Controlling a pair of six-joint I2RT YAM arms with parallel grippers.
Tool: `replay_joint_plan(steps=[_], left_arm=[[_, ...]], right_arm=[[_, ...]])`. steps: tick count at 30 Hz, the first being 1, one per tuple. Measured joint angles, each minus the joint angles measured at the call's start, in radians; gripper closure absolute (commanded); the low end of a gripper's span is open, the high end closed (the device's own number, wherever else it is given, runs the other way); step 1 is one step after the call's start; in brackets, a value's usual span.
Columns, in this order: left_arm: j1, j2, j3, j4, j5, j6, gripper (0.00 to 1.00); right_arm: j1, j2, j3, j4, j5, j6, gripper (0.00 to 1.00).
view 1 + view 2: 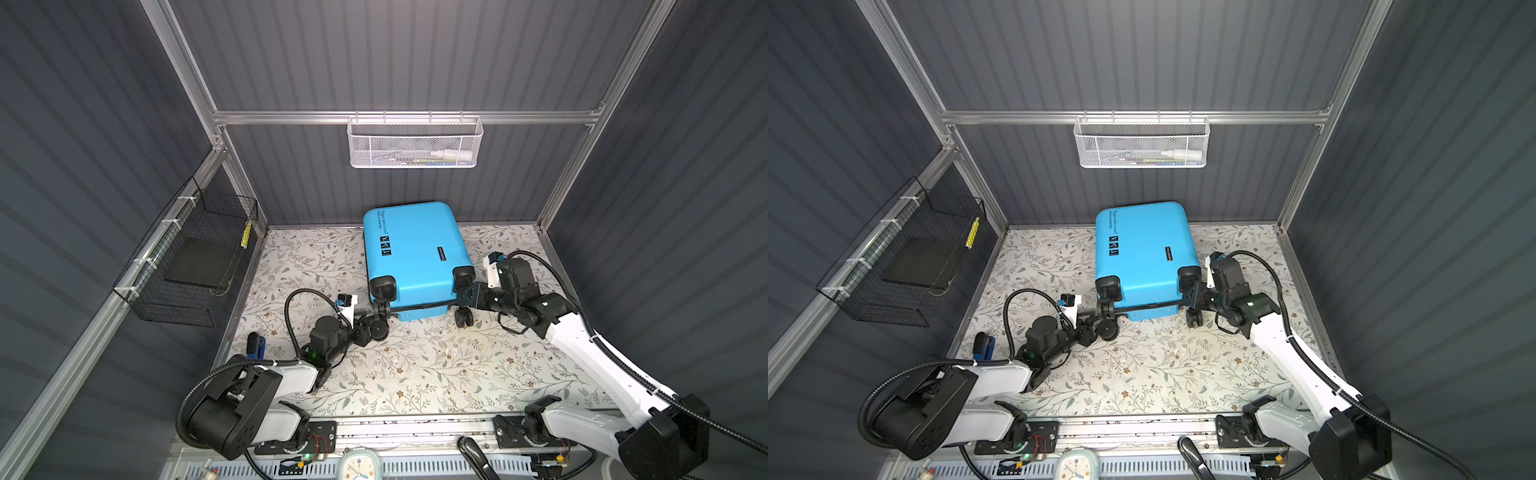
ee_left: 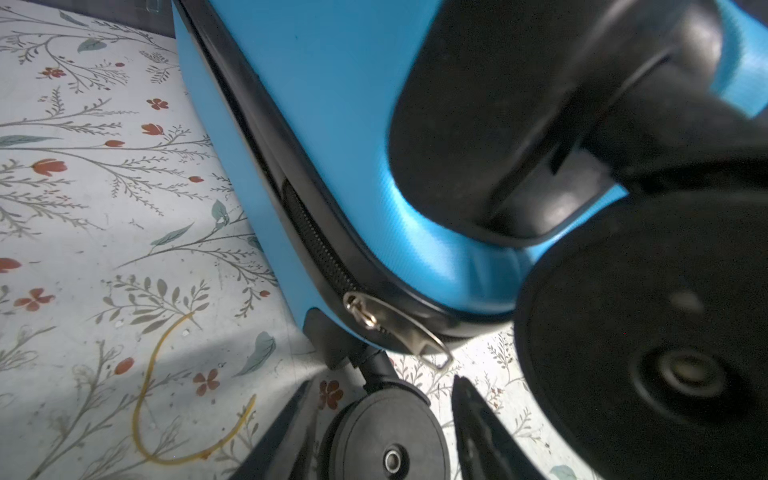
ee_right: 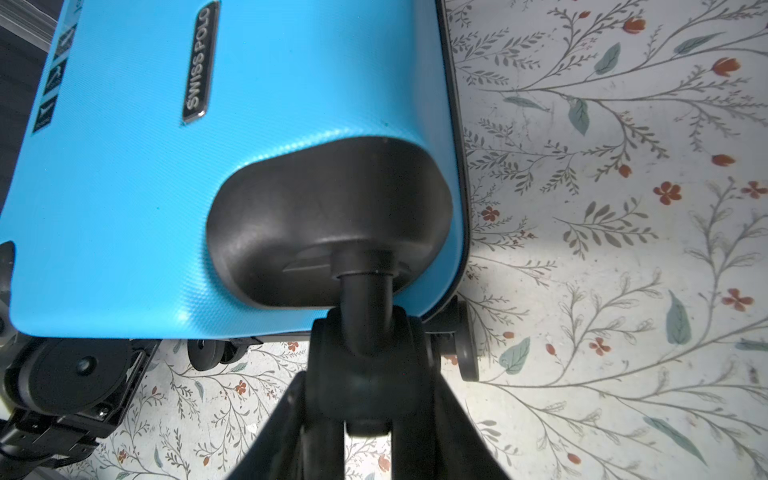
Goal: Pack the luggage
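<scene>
A: Where is the luggage [image 1: 415, 249], and how does it look?

B: In both top views it lies flat at the centre of the frame, with its far end at the back wall and its wheels toward the lower edge. The shell is bright blue and textured, with a black seam and black wheel housings [image 1: 382, 283]. Black lettering [image 1: 382, 218] and square icons [image 1: 385, 245] sit on its left half, and a dark SWISS POLO badge [image 3: 201, 62] lies to their right. In the left wrist view a metal zip pull [image 2: 419, 340] hangs at a corner.

A: And the claws?

B: The left gripper [image 2: 382, 380] stands about half open with a lower wheel [image 2: 388, 440] between its fingers. I cannot tell whether it presses on that wheel. The right gripper [image 3: 368, 382] is closed partway onto a caster fork [image 3: 365, 345] at the case's right corner, fingers against both sides.

A: What about the surface and the room?

B: The tabletop [image 1: 415, 374] is pale, printed with grey-green sprigs and small red flowers. A curved yellowish mark [image 2: 143, 374] shows on it in the left wrist view. The walls [image 1: 374, 62] are dark grey and ribbed, set in an aluminium frame [image 1: 291, 117].

A: How many of each?

B: From left to right there is one black wire basket [image 1: 195, 266] on the left wall, one luggage, and one white mesh basket [image 1: 415, 141] on the rail above it. There are also two arms, two upper wheel housings and three square icons.
</scene>
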Motion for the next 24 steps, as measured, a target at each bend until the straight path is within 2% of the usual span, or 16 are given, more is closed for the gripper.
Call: replay_joint_plan(steps=[7,14,16,20,24], left_arm=[[-0.013,-0.036,-0.001,0.029,-0.145,0.0,0.48],[-0.014,-0.324,-0.043,-0.153,-0.409,-0.015,0.48],[-0.013,-0.401,-0.059,-0.219,-0.454,-0.015,0.47],[-0.014,-0.47,-0.076,-0.303,-0.454,-0.008,0.45],[-0.014,-0.424,-0.076,-0.319,-0.379,-0.003,0.44]], right_arm=[[0.0,0.002,0.002,-0.002,-0.001,0.0,1.0],[0.0,0.005,0.005,-0.005,-0.002,0.0,1.0],[0.0,0.006,0.006,-0.007,-0.002,0.0,1.0],[0.0,0.007,0.007,-0.008,-0.002,0.0,1.0],[0.0,0.007,0.007,-0.007,-0.003,0.0,1.0]])
